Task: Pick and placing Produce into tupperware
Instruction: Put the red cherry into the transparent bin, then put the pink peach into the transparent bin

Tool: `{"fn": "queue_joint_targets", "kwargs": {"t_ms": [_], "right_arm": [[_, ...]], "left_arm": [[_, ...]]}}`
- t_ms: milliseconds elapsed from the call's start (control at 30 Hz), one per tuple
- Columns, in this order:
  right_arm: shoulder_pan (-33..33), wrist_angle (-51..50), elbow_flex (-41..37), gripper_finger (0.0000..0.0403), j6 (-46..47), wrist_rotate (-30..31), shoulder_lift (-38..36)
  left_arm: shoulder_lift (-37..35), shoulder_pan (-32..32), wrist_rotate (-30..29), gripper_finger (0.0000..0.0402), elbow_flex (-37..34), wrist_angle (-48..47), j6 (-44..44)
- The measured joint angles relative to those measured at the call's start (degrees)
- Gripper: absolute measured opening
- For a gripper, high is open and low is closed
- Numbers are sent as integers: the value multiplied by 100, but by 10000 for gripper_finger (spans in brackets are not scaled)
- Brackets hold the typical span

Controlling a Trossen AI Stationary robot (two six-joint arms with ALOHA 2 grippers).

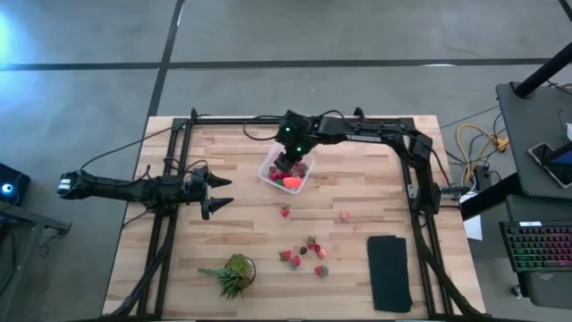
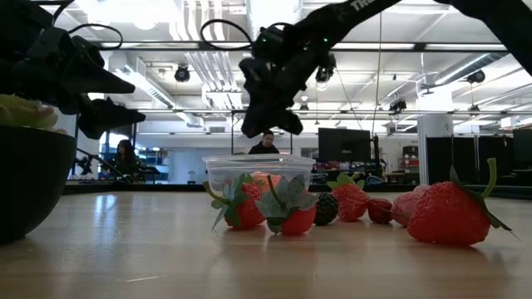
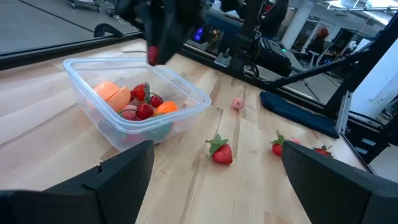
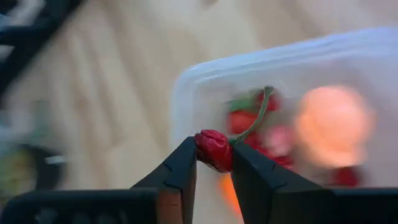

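A: What's in the tupperware (image 3: 180, 93)?
B: Pink-orange round fruit (image 3: 113, 94), a few strawberries (image 3: 144, 109), orange carrot-like piece (image 3: 165, 107). Tub sits on the wood surface (image 3: 37, 124).
A: Anything w/ the tub from above?
B: Other arm's gripper (image 3: 159, 43), dark, hanging over the tub's far rim. Can't tell what it holds.
A: Loose stuff?
B: One strawberry (image 3: 221, 151) just beside the tub, small pink piece (image 3: 237, 104) farther off, more red ones (image 3: 278, 146) near the black pad (image 3: 298, 112).
A: Own jaws?
B: Left gripper (image 3: 214, 186) spread wide, nothing btwn.

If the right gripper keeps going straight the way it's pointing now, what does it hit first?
Probably the produce in the tupperware: the right gripper, shut on a small red piece, points down into it, likely meeting the strawberries first, though depth is unclear.
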Motion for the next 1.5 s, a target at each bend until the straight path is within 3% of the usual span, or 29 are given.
{"fn": "queue_joint_targets", "kwargs": {"t_ms": [233, 467, 700, 1000, 1233, 1500], "right_arm": [[-24, -1451, 1117, 137, -971, 1409, 320], [-35, -2125, 1822, 180, -1139, 1649, 345], [-35, -2570, 2261, 185, -1302, 1909, 139], [-62, -2905, 2283, 183, -1204, 1949, -219], [-101, -5001, 2216, 182, -996, 2056, -376], [420, -5350, 1169, 180, -1664, 1667, -778]], "left_arm": [[-4, 0, 1, 338, 0, -1, -1], [0, 0, 0, 338, 0, -1, -1], [2, 0, 2, 338, 0, -2, -2], [2, 0, 2, 338, 0, -2, 0], [2, 2, 2, 338, 0, -2, 0], [2, 1, 1, 338, 0, 0, -1]]}}
